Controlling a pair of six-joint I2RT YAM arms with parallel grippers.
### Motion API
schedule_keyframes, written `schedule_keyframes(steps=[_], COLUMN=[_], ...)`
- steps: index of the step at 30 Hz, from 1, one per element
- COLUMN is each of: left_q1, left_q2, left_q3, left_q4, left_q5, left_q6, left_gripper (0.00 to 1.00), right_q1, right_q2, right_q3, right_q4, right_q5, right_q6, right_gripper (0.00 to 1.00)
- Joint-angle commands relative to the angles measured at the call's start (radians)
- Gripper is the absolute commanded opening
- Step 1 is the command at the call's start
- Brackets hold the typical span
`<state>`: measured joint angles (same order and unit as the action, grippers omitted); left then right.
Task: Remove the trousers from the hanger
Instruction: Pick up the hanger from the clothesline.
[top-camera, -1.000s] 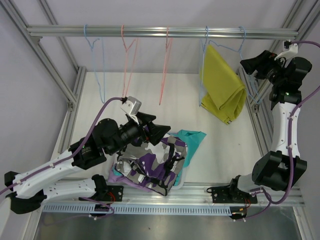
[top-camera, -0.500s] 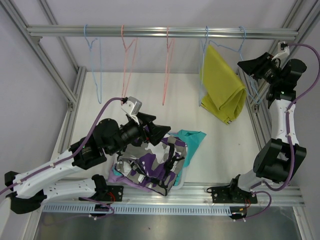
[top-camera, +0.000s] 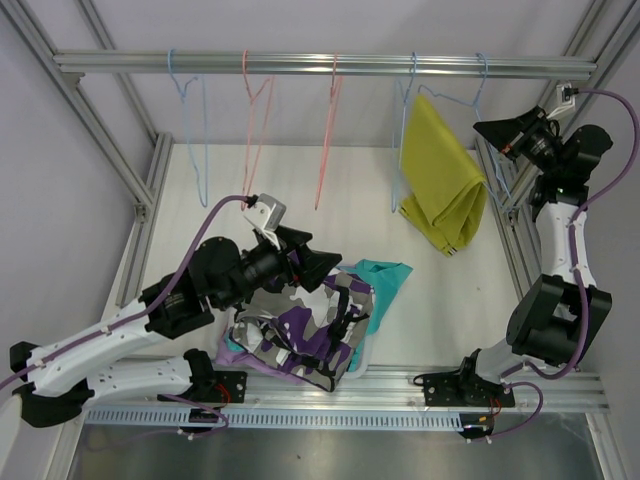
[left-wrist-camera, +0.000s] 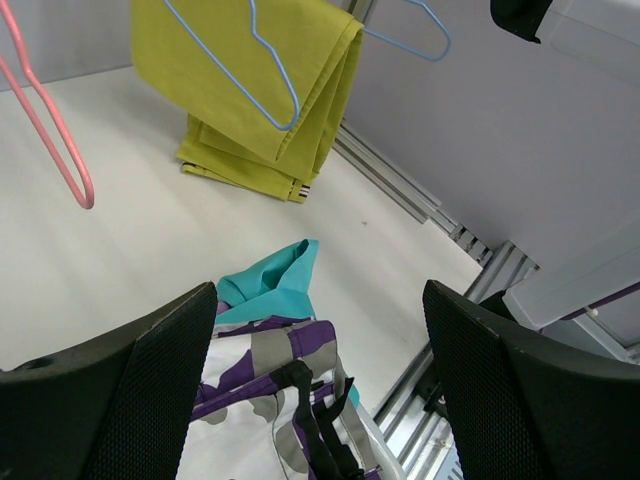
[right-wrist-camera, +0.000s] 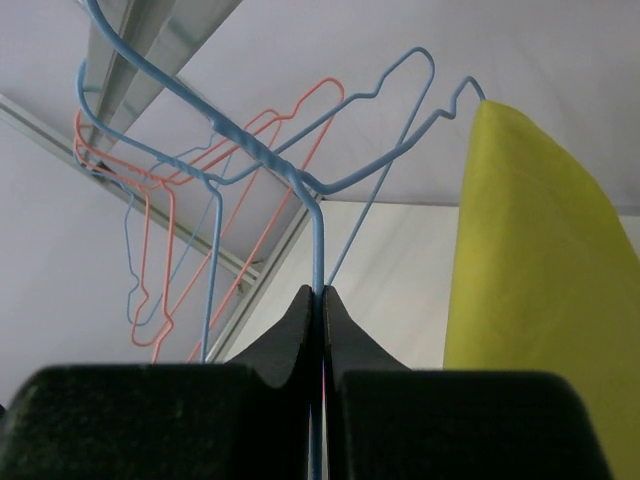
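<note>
Mustard yellow trousers (top-camera: 440, 175) (left-wrist-camera: 255, 90) (right-wrist-camera: 540, 270) hang folded over a blue wire hanger (top-camera: 408, 95) at the right of the rail. My right gripper (top-camera: 482, 128) (right-wrist-camera: 320, 292) is up beside them, shut on the upright wire of a blue hanger (right-wrist-camera: 318, 235). I cannot tell whether that hanger carries the trousers. The camouflage trousers (top-camera: 300, 330) (left-wrist-camera: 250, 380), teal trousers (top-camera: 385, 280) (left-wrist-camera: 270, 285) and lilac trousers (top-camera: 235, 352) lie piled near the front. My left gripper (top-camera: 325, 268) (left-wrist-camera: 318, 300) hovers open over that pile, holding nothing.
Two empty pink hangers (top-camera: 255, 120) (top-camera: 330, 130) and an empty blue hanger (top-camera: 195, 120) hang from the metal rail (top-camera: 300, 65). Aluminium frame posts (top-camera: 150, 180) run along the left and right sides. A pale tray edge (top-camera: 370, 352) shows under the pile.
My right gripper moved slightly left and closed from open onto the blue hanger wire. The yellow trousers swung slightly left. The left arm stayed still.
</note>
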<state>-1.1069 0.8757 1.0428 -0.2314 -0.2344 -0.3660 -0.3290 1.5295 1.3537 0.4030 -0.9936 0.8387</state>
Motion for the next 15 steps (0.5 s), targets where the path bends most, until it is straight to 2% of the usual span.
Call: schedule_keyframes(steps=[1,6,15], left_q1=[-0.005,-0.005,-0.005], left_q2=[-0.023,-0.038,-0.05], left_q3=[-0.001,-0.017,-0.021], left_q4=[0.001,-0.011,-0.036], left_q5=[-0.017,-0.017,-0.013], left_q6=[0.002,-0.013,-0.024], left_gripper=[0.88,0.88,0.88], right_q1=[0.013,0.047,0.108], right_q2=[-0.02,-0.081,-0.138], right_q3=[0.001,0.071,0.326], right_q4=[0.178,0.14,-0.151], right_q5=[-0.046,-0.002,0.139], right_q6=[0.099,0.077,-0.07], right_gripper=[0.0,0.0,0.0])
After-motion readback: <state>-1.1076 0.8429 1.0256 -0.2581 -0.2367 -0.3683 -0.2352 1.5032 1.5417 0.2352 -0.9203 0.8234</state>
